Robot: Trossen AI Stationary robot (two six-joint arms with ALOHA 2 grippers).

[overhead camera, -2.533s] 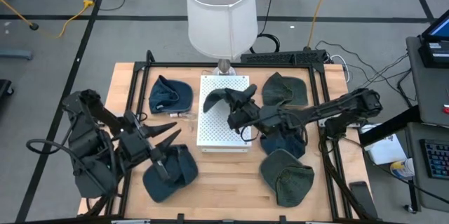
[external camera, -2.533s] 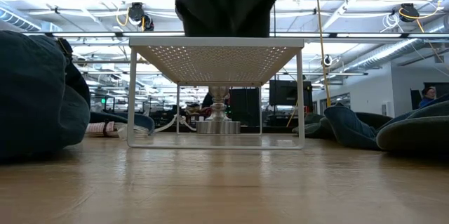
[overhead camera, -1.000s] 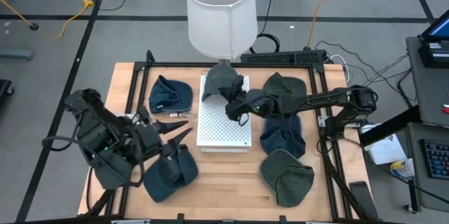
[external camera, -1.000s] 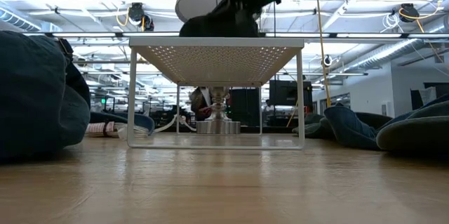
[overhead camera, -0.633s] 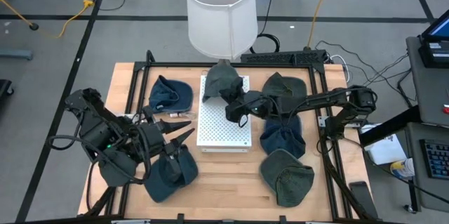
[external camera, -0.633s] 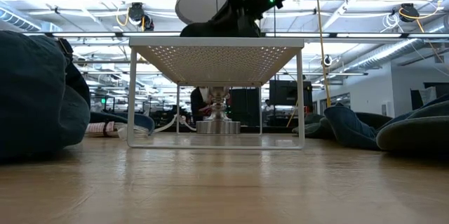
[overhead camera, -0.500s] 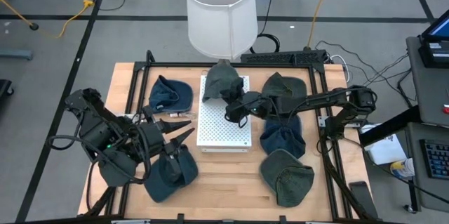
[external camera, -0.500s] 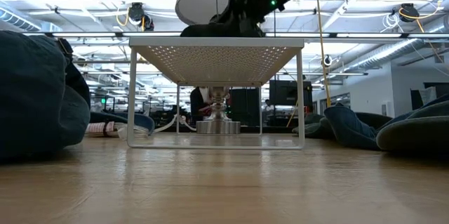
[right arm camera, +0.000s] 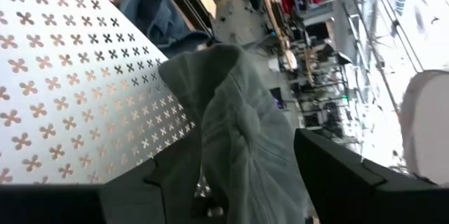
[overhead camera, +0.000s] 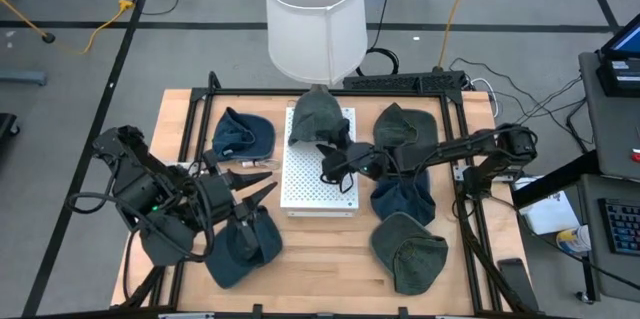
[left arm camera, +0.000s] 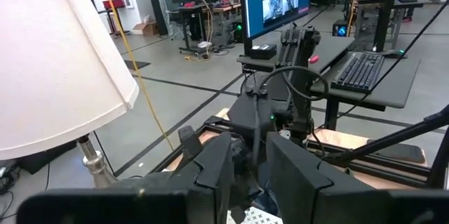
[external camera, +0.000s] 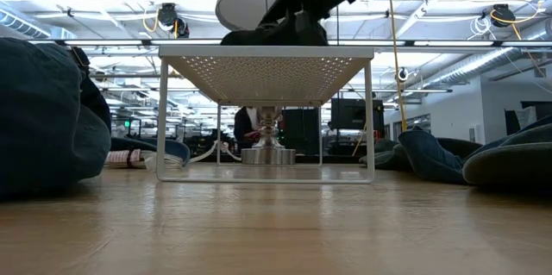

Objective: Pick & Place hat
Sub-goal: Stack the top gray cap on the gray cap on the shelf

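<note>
The grey-green hat (overhead camera: 319, 119) lies on the white perforated stand (overhead camera: 318, 184), at the end of it nearest the lamp (overhead camera: 313, 17) — crumpled, its crown slumped in front of the lamp's stem. The right gripper (overhead camera: 337, 166) hovers over the stand just beside the hat. In the right wrist view its two dark fingers (right arm camera: 351, 175) stand wide apart with the hat (right arm camera: 238, 140) between and beyond them, not pinched. In the low view the hat (external camera: 274, 34) sits flat on the stand's top (external camera: 266, 52).

By my reading this is the release step: the hat is placed and let go, so this one pick-and-place looks finished bar the retreat. The next move calls for lifting the right gripper clear of the stand without dragging the loose fabric, which lies close to the fingers and could snag.

The left gripper (overhead camera: 240, 181) waits beside the stand, over the dark blue hat (overhead camera: 243, 244) at the near corner of the table (overhead camera: 320, 264). Its fingers (left arm camera: 217, 168) stand a little apart, nothing visibly between them — a likely start for the next pick.
</note>
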